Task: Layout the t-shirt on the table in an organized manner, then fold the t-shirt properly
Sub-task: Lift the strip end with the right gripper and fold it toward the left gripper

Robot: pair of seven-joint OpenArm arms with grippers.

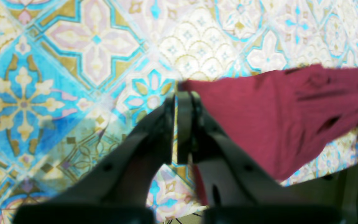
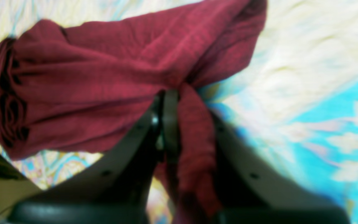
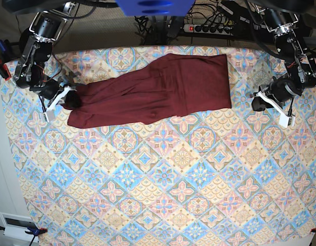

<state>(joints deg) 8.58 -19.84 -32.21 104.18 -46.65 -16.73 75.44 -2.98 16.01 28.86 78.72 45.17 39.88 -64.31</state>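
The dark maroon t-shirt (image 3: 158,87) lies stretched sideways across the far part of the patterned table (image 3: 158,179), bunched and narrow at its left end and wider at its right. My right gripper (image 3: 70,100) is shut on the bunched left end. In the right wrist view the fabric (image 2: 104,87) runs between the fingers of that gripper (image 2: 166,93). My left gripper (image 3: 256,102) sits to the right of the shirt's right edge, apart from it. In the left wrist view its jaws (image 1: 176,93) are together, with the shirt's corner (image 1: 275,118) just beyond the tips.
A power strip (image 3: 209,28) and cables lie behind the table's far edge. The table edge and floor (image 1: 337,193) show at the lower right of the left wrist view. Both arm bases stand at the far corners.
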